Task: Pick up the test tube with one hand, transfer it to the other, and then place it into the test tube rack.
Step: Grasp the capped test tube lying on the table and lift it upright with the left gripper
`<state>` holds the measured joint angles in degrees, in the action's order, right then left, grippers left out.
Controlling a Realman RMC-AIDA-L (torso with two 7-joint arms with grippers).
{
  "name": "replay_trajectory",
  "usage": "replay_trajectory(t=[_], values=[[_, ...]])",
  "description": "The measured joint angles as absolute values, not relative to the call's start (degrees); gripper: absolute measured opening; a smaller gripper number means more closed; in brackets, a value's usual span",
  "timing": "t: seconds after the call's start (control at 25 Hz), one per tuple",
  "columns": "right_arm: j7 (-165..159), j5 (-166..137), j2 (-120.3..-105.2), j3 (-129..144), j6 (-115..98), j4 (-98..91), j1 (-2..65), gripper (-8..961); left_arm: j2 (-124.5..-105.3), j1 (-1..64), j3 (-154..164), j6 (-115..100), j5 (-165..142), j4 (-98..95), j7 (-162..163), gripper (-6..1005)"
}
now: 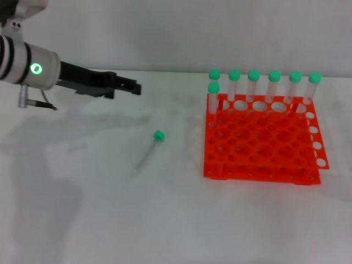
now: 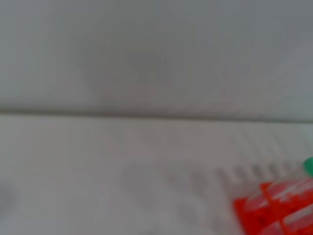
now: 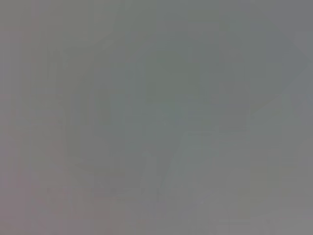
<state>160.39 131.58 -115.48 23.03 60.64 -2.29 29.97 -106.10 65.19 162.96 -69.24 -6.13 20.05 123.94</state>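
**Loose test tube lying flat, not yet gripped; left gripper aloft and apart from it**

Item under inspection: the test tube [image 1: 147,149] lies on its side on the white tabletop [image 1: 82,220], to the left of the orange test tube rack [image 1: 261,137] and apart from it. Its green cap [image 1: 159,135] points toward the far side of the rack; the clear body runs away from the cap, toward the near edge.

Rack status: seven green-capped tubes [image 1: 274,85] stand upright in the rack, six along its far row and one just in front of that row at the rack's left corner. The remaining holes show empty.

Left gripper [image 1: 132,87]: held above the tabletop, left of the rack and beyond the loose tube, well apart from it. It carries nothing. Whether the jaws are parted or closed cannot be told. The left wrist view shows only a corner of the rack [image 2: 274,208] and bare surface.

Right gripper: not visible in any view; the right wrist view shows nothing identifiable.

Handling assessment: the tube appears light, rigid and smooth-walled, so likely to slip or roll if nudged sideways. The clear body is hard to see against the white surface; the cap is the reliable marker. Recommended hold: across the body just below the cap, jaws square to the tube's length, leaving the lower body free for the receiving gripper and for entry into a rack hole. Moderate force only; thin plastic may flex or shoot out.
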Motion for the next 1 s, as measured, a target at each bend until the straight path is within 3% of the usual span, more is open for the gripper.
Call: replay_trajectory(t=[0.4,1.0], values=[[160.39,131.57,-115.49,23.02,60.65,-2.37,30.43,832,-107.58,72.05,162.94,-77.09,-21.93,25.37,134.78,878],[160.39,131.56,-115.49,23.03,58.84,-2.46,31.63,832,-114.98,76.72,163.04,-72.34,-37.83,23.90,141.00,875]])
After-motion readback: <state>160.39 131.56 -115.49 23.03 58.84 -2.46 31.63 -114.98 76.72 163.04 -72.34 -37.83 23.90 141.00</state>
